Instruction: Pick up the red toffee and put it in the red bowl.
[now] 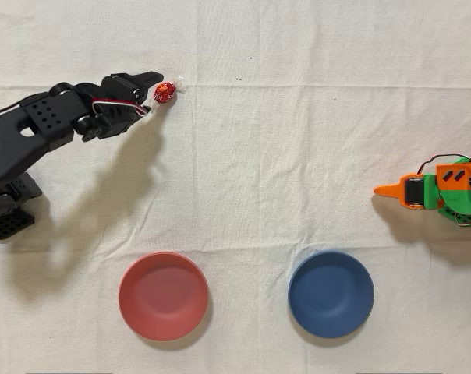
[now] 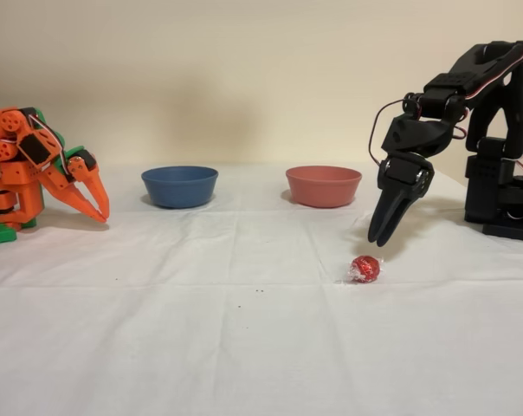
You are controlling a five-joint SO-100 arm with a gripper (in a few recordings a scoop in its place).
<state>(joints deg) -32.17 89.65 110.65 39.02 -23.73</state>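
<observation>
Shiny red toffee (image 2: 365, 269) lies on cloth, wrapper ends twisted.

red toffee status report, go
Gripper above the cloth, holding nothing. Red toffee on the cloth just below its tips. Red bowl empty, nothing in the way.

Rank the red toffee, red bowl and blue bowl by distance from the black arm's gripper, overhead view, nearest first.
From the gripper, upper left in the overhead view:
1. red toffee: right at the fingertips, just to their right.
2. red bowl: near the bottom edge, almost straight below the gripper.
3. blue bowl: same bottom row, well off to the right.
</observation>
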